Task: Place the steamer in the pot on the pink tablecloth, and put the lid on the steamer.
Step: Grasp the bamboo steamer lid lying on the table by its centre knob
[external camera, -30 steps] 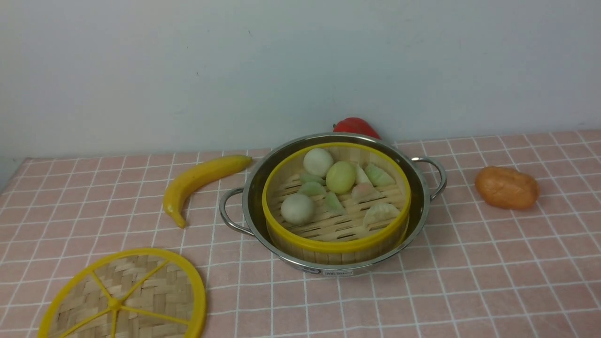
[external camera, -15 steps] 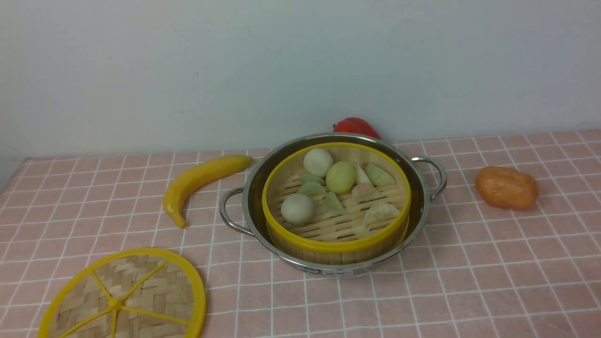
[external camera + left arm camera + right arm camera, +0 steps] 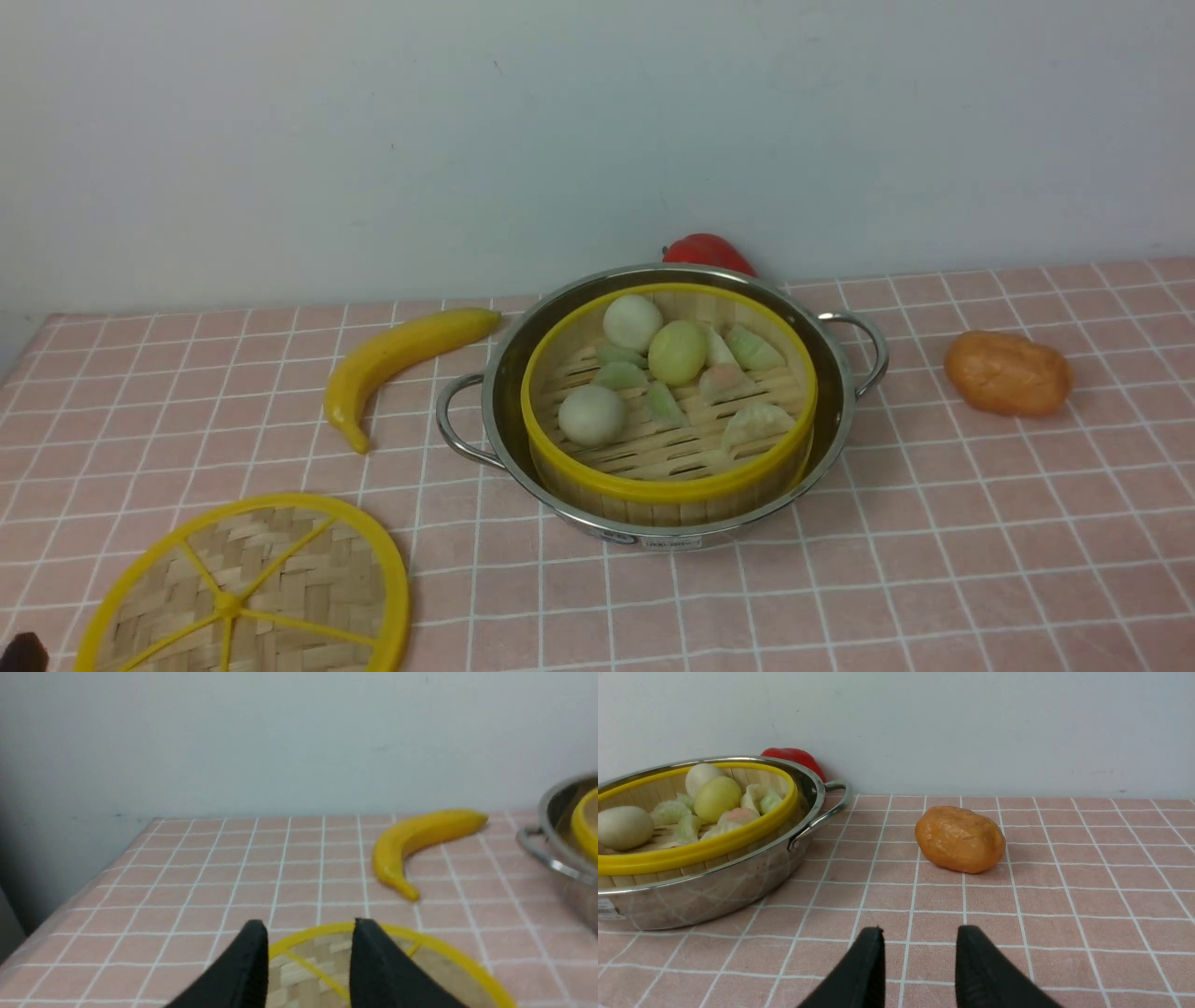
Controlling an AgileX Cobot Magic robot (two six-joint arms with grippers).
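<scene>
The steamer (image 3: 667,485), a bamboo basket with a yellow rim, sits inside the shiny pot (image 3: 653,532) on the pink tablecloth (image 3: 934,560) and holds buns and dumplings. The lid (image 3: 252,588), a woven disc with yellow spokes, lies flat on the cloth at the front left. In the left wrist view my left gripper (image 3: 310,927) hovers open at the lid (image 3: 451,970), whose far rim shows between the fingers; its dark tip (image 3: 23,651) shows in the front view's corner. My right gripper (image 3: 920,931) is open over bare cloth, to the right of the pot (image 3: 714,896) and steamer (image 3: 691,854).
A yellow banana (image 3: 392,359) lies left of the pot. A red pepper (image 3: 707,252) sits behind it by the wall. An orange lump (image 3: 1008,373) rests to the right. The cloth's left edge (image 3: 93,877) drops off near the lid.
A dark tip of my left gripper has come into the front view's bottom-left corner beside the lid. Pot, steamer and lid have not moved.
</scene>
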